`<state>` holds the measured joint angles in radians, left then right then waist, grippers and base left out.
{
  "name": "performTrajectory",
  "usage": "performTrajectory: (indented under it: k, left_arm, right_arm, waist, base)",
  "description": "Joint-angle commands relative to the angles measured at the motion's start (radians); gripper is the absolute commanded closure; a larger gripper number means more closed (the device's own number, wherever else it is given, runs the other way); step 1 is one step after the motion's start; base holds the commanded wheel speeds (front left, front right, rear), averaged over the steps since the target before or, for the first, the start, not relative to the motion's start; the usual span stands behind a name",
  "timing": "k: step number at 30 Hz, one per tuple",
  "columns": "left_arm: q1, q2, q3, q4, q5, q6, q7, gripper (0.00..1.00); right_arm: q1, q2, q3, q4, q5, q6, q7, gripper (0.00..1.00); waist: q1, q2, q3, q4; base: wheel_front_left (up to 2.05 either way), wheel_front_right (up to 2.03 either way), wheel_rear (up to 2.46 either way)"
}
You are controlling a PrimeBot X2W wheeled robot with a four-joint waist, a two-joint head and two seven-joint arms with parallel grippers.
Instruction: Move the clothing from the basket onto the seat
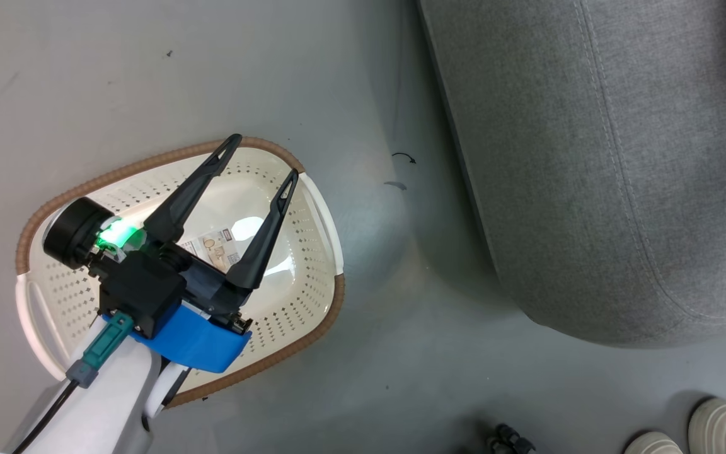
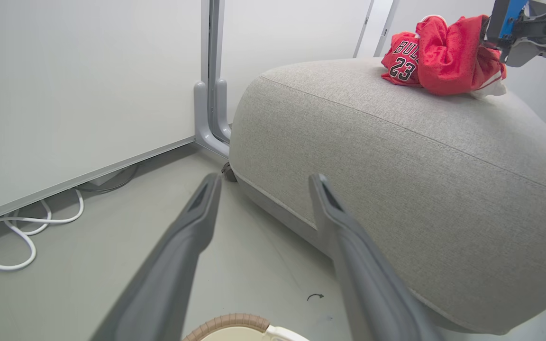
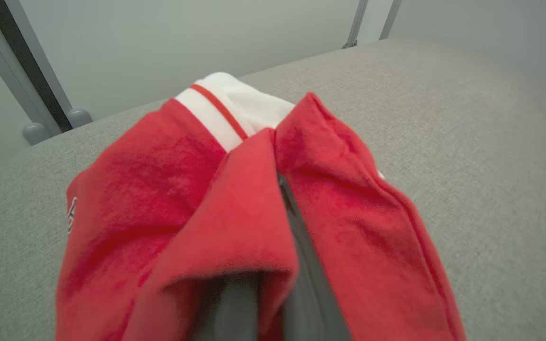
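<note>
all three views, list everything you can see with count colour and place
basket: one, cream-white with brown rim, on the floor, label on its bottom
clothing: one bundle, red with white trim, on top of the seat
seat: one, light grey, right of the basket
cable: one, white, on the floor along the wall
post: one, grey, behind the seat's corner
shoes: two, pale, a person's, on the floor at the head view's lower right
left arm: one, white, jaws open above the basket
right arm: one, grey and blue, jaws shut on the clothing
</note>
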<state>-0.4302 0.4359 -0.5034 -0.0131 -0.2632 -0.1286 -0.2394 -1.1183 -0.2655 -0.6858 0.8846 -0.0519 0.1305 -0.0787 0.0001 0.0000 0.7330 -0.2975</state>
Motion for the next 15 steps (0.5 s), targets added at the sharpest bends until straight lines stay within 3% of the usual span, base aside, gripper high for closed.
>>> performTrajectory:
  k: [1, 2, 15]
  left_arm:
    - [-0.012, -0.001, -0.003, 0.001, -0.002, 0.002, -0.005, 0.0]
    - [-0.013, -0.004, -0.003, 0.004, -0.005, 0.003, -0.007, 0.0]
    - [0.007, -0.085, -0.011, 0.081, -0.032, 0.003, -0.026, 0.0]
  right_arm:
    - [-0.004, -0.006, -0.008, 0.013, -0.015, 0.001, 0.0, 0.09]
    - [-0.008, -0.007, -0.012, 0.027, -0.023, 0.001, 0.0, 0.0]
    - [0.051, -0.003, 0.052, 0.113, -0.136, 0.0, -0.053, 0.0]
  waist:
    - [-0.0001, 0.0, -0.002, 0.006]
    - [-0.0001, 0.0, -0.004, 0.01]
    - [-0.0001, 0.0, -0.144, 0.049]
  base:
    - [0.0, 0.0, 0.0]
    - [0.0, 0.0, 0.0]
    - [0.0, 0.0, 0.0]
